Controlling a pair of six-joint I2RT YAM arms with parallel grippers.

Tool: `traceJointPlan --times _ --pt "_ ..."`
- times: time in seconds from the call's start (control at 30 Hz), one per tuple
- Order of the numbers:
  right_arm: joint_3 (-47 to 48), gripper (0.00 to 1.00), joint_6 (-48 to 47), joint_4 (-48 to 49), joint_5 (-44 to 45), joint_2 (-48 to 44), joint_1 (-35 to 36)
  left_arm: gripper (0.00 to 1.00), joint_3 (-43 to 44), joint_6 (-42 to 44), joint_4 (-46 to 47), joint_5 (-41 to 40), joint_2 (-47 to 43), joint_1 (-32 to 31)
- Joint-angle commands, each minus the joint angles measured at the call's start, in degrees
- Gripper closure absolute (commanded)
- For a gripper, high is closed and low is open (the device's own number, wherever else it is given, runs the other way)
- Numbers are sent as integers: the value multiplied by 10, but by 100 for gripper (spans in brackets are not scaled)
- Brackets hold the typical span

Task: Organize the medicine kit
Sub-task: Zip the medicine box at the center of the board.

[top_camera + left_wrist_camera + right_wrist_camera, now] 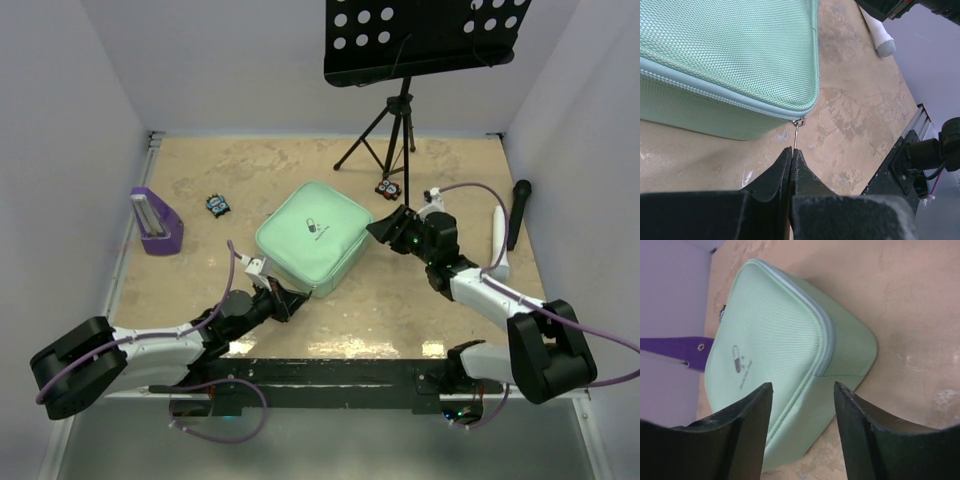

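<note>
the zipper pull (797, 134) of the closed medicine kit (308, 238) is pinched by the left hand (791, 152); the right hand (803, 386) is held spread beside its right corner.

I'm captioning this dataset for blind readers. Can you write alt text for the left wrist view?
The left gripper, jaws shut, pinches the thin metal zipper pull at the near corner of the closed mint-green medicine kit, which rests on a mottled tan table.
</note>
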Motion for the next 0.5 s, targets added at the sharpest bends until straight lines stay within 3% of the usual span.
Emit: traceJointPlan --times 0.0,0.2,0.4,0.47 --pt "-12 39 -15 -12 -7 -13 45 100 -16 8 -33 -4 26 -3" --pt "-35 34 12 24 -20 -19 120 100 -3 13 -24 -5 45 -3" --pt "-39 41 -11 37 -46 -31 157 100 -3 14 -25 -8 40 -3" --pt "-42 47 -18 54 -80 -20 162 100 -3 14 -24 -10 40 -3"
